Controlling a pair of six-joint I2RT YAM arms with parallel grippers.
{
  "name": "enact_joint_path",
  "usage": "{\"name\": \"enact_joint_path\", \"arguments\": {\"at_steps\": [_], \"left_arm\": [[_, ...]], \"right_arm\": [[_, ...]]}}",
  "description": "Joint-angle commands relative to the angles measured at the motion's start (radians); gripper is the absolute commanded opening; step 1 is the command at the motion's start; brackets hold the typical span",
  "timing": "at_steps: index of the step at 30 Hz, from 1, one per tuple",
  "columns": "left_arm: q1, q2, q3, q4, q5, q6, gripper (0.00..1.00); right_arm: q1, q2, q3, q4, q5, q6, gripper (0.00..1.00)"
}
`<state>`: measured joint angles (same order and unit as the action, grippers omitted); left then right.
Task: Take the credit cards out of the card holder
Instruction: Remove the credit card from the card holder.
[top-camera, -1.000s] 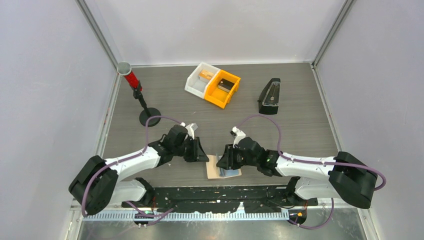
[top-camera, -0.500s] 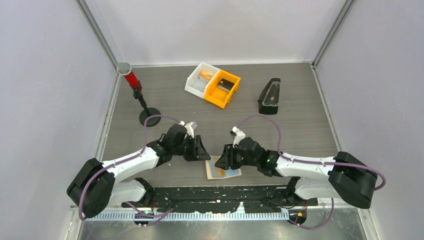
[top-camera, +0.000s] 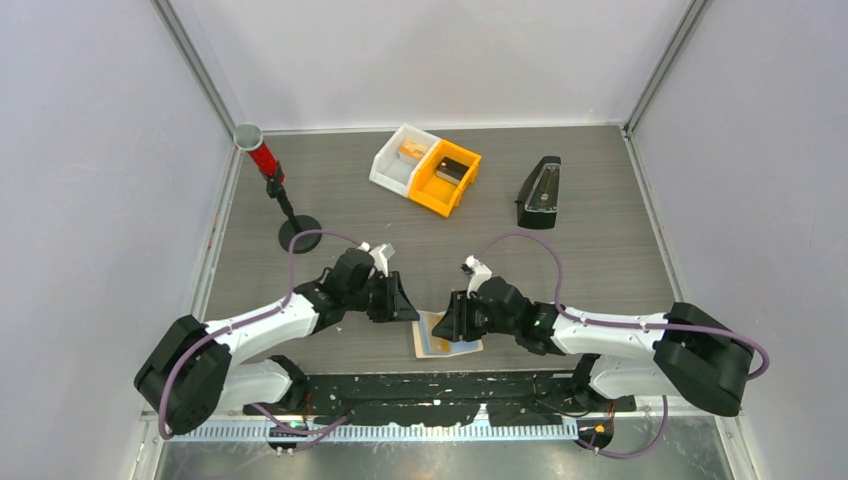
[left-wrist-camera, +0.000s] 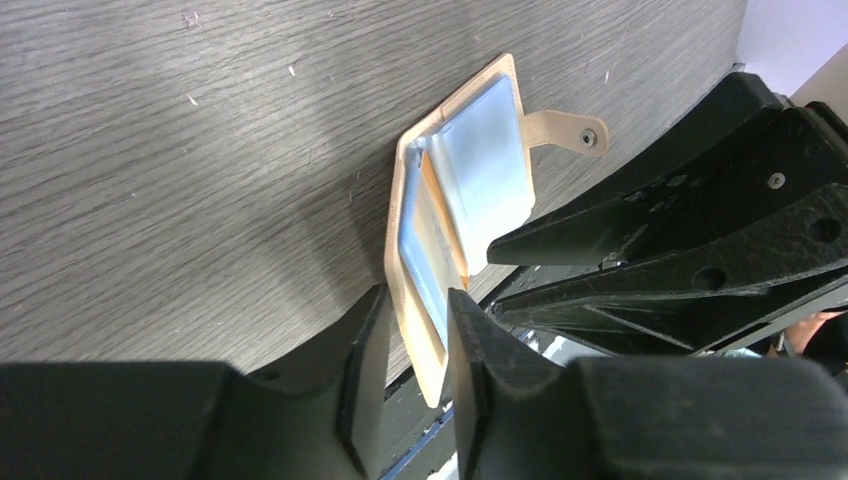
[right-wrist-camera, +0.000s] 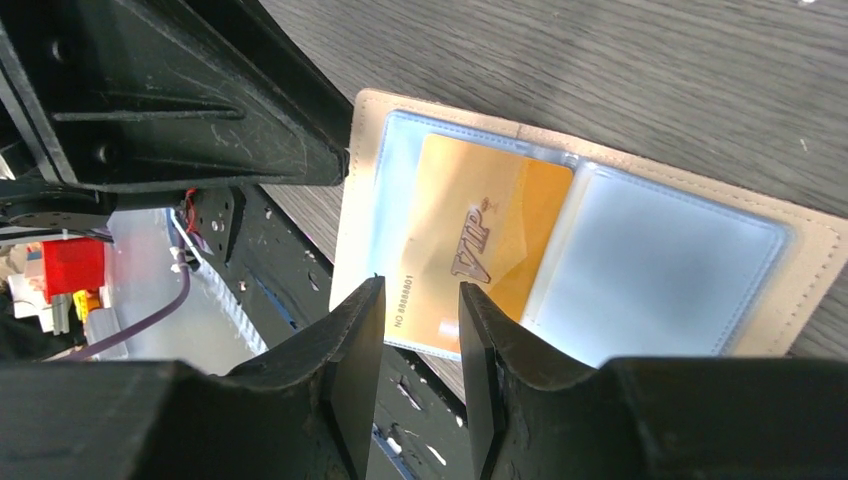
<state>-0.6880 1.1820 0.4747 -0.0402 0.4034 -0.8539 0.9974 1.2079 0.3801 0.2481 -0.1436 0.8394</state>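
The tan card holder (top-camera: 424, 346) lies open at the table's front edge, between my two grippers. In the right wrist view the card holder (right-wrist-camera: 812, 250) shows an orange VIP credit card (right-wrist-camera: 470, 235) in its left clear pocket and a pale blue-grey surface (right-wrist-camera: 650, 270) in the right pocket. My right gripper (right-wrist-camera: 420, 290) is slightly open, its fingertips either side of the orange card's near edge. My left gripper (left-wrist-camera: 418, 296) is slightly open around the holder's raised left flap (left-wrist-camera: 395, 265), with a light blue card edge (left-wrist-camera: 425, 255) beside it. The holder's tab (left-wrist-camera: 560, 128) points away.
A white bin (top-camera: 405, 158) and an orange bin (top-camera: 447, 177) stand at the back middle. A black wedge-shaped case (top-camera: 540, 192) is at the back right. A red-topped stand (top-camera: 270, 165) on a black base (top-camera: 300, 233) is at the left. A black frame (top-camera: 440, 385) lies below the front edge.
My right gripper has opened slightly, and in the top view the holder now shows orange where it showed blue. My left gripper has hardly moved.
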Motion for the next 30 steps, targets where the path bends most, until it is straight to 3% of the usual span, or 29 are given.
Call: {"name": "enact_joint_path", "arguments": {"at_steps": [1, 6, 11, 16, 22, 30], "left_arm": [[-0.005, 0.025, -0.001, 0.034, 0.003, 0.029, 0.28], [-0.005, -0.003, 0.027, -0.093, -0.085, 0.073, 0.47], [-0.012, -0.083, 0.062, -0.184, -0.116, 0.073, 0.49], [-0.06, -0.113, 0.108, -0.186, -0.107, 0.057, 0.42], [-0.081, -0.033, 0.103, -0.109, -0.057, 0.052, 0.2], [-0.082, 0.029, 0.018, 0.0, -0.086, 0.036, 0.14]], "right_arm": [[-0.005, -0.038, 0.015, -0.034, 0.037, -0.043, 0.4], [-0.018, -0.047, -0.012, -0.034, 0.042, -0.044, 0.41], [-0.02, -0.059, -0.03, -0.02, 0.029, -0.033, 0.4], [-0.02, -0.056, -0.008, -0.047, 0.035, -0.043, 0.4], [-0.021, -0.033, -0.009, -0.019, 0.026, -0.034, 0.39], [-0.021, 0.019, -0.014, 0.027, 0.008, -0.012, 0.4]]}}
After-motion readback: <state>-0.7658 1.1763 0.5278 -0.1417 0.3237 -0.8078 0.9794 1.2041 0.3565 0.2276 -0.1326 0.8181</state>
